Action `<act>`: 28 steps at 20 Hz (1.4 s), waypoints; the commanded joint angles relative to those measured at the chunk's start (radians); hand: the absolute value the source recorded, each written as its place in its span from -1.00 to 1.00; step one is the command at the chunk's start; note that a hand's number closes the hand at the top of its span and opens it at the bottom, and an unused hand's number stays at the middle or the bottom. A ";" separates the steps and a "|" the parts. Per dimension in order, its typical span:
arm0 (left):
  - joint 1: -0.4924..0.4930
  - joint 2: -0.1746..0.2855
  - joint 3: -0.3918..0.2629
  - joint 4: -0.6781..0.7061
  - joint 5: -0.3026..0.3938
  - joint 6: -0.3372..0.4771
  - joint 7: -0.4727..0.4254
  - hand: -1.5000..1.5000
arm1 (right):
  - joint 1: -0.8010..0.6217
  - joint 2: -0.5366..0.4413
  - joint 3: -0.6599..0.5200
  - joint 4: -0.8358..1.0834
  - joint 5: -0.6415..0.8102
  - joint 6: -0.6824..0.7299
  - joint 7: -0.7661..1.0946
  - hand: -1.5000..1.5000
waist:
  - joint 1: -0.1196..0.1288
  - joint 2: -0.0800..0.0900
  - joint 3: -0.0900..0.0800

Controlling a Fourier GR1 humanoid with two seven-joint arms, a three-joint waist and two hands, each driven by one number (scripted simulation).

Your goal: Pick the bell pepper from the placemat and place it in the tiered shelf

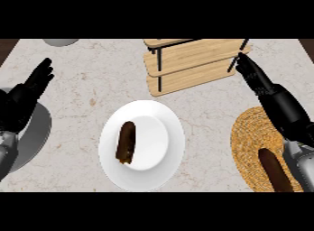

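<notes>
The marble desk (80,90) carries everything. At its far edge stands the wooden tiered shelf (193,63), and no item shows on its boards, so the placing seems not yet done. In the middle is a white plate (153,122) with a dark brown long piece (126,142) on it. At the right lies the woven placemat (249,135). The right hand (266,90) stretches to the shelf's right post, its fingers straight and holding nothing that I can see. The left hand (20,99) rests at the left, fingers relaxed and empty. I see no clear bell pepper. Only a brown long thing (274,169) lies on the placemat, partly under the right forearm.
</notes>
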 commanded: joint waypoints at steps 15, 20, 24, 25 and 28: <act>0.229 -0.187 0.028 0.034 0.175 0.062 0.171 0.00 | 0.393 -0.370 -0.621 0.567 -0.211 0.314 -0.421 -1.00 | -0.022 0.036 0.020; 0.226 -0.189 0.030 0.065 0.148 0.065 0.143 0.00 | 0.482 -0.485 -0.609 0.627 -0.171 0.568 -0.591 -1.00 | -0.026 0.033 0.016; 0.244 -0.206 0.023 0.057 0.136 0.074 0.127 0.00 | 0.508 -0.565 -0.600 0.623 -0.128 0.646 -0.632 -1.00 | -0.014 0.029 0.013; 0.250 -0.201 0.011 0.027 0.129 0.084 0.158 0.00 | 0.513 -0.610 -0.617 0.627 -0.137 0.660 -0.602 -1.00 | -0.011 0.027 0.013; 0.249 -0.194 0.024 0.021 0.150 0.066 0.173 0.00 | 0.518 -0.637 -0.579 0.579 -0.078 0.623 -0.585 -1.00 | -0.006 0.027 0.012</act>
